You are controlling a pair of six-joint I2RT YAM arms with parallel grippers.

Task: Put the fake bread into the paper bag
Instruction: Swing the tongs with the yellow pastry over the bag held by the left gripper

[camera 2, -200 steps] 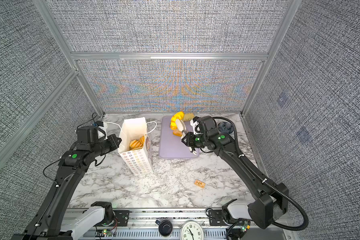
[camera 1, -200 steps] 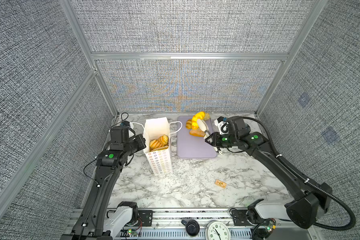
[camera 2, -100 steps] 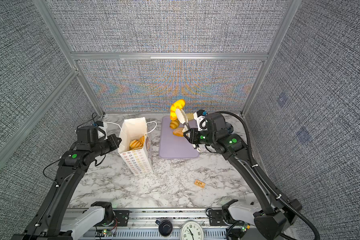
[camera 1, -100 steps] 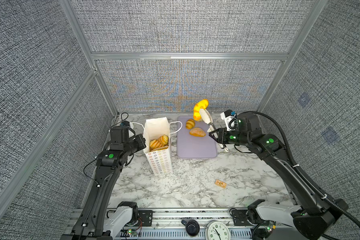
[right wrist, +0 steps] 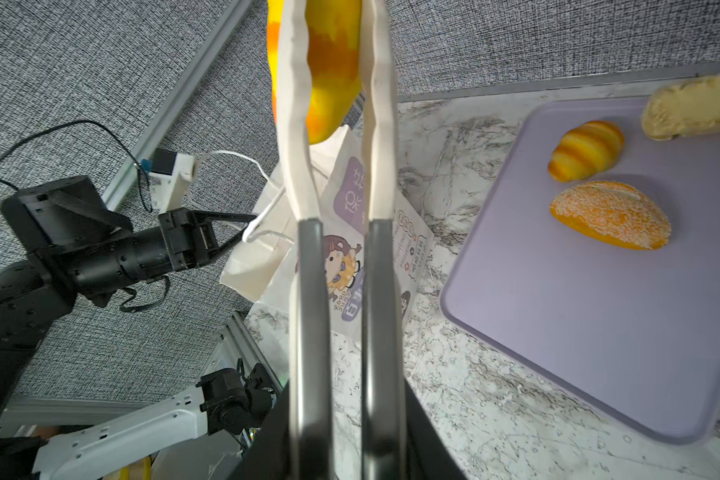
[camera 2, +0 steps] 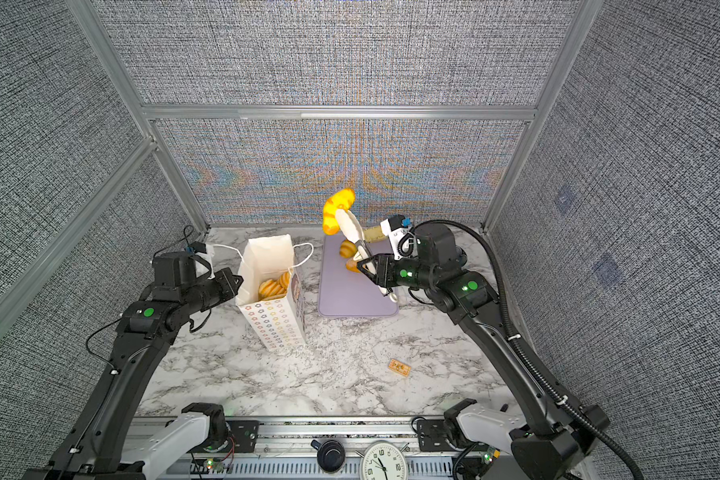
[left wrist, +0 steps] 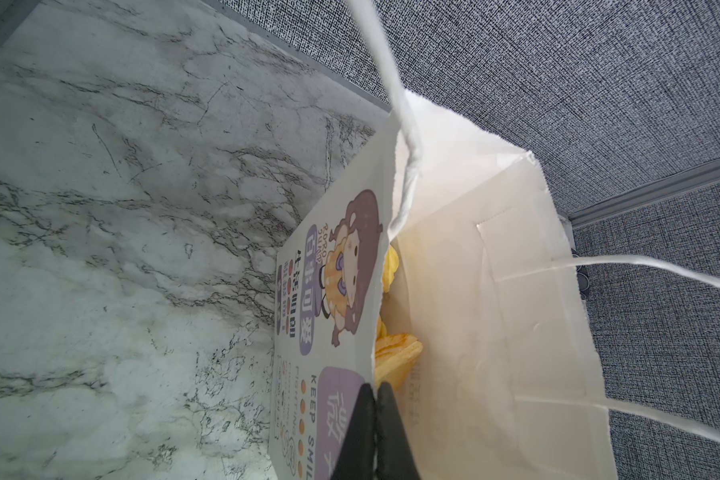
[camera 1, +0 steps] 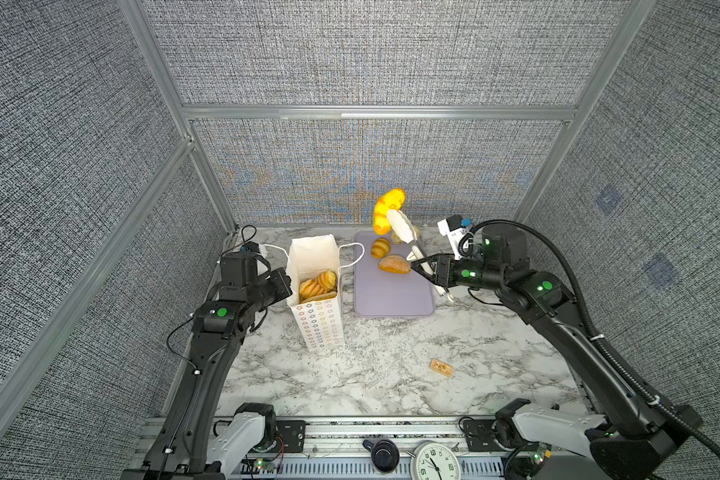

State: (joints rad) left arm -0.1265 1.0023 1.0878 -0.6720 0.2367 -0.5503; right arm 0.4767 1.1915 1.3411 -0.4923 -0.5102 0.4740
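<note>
**A:** Start big. What carries everything?

**B:** A white marbled surface (camera 1: 350, 382). On it, left of the middle, the paper bag (camera 1: 319, 328) stands upright with its mouth open. Just to its right lies a flat lavender tray (camera 1: 391, 299).

**A:** And the grippers?

**B:** The left gripper (left wrist: 374, 392) comes at the bag from the left. Its jaws are closed tight on the top edge of the bag's side wall, and the wrist view shows the paper pinched between the two black fingertips. The right gripper (camera 1: 418, 264) sits over the tray's right edge, clamped narrow on the grey handles of a pair of tongs (camera 1: 402, 226).

**A:** Do the tongs hold anything?

**B:** Yes. Their white blades point up and away from the gripper, and squeezed between them is a long roll (camera 1: 385, 208), bright yellow with orange bands. It hangs in the air over the far end of the tray, to the right of the bag and touching nothing else.

**A:** Where is the rest of the bread?

**B:** Some ridged golden loaves (camera 1: 316, 284) already lie inside the bag, low down, though I cannot count them. Three pieces remain at the far end of the tray: a seeded bun (right wrist: 609, 214); a small striped loaf (right wrist: 586, 150) just beyond it; and a pale crumbly bun (right wrist: 695, 106) at the far edge, partly over the rim.

**A:** Anything smaller?

**B:** A small tan packet (camera 1: 441, 367) lies alone on the marble nearer the front, well apart from the bag and the tray.
</note>
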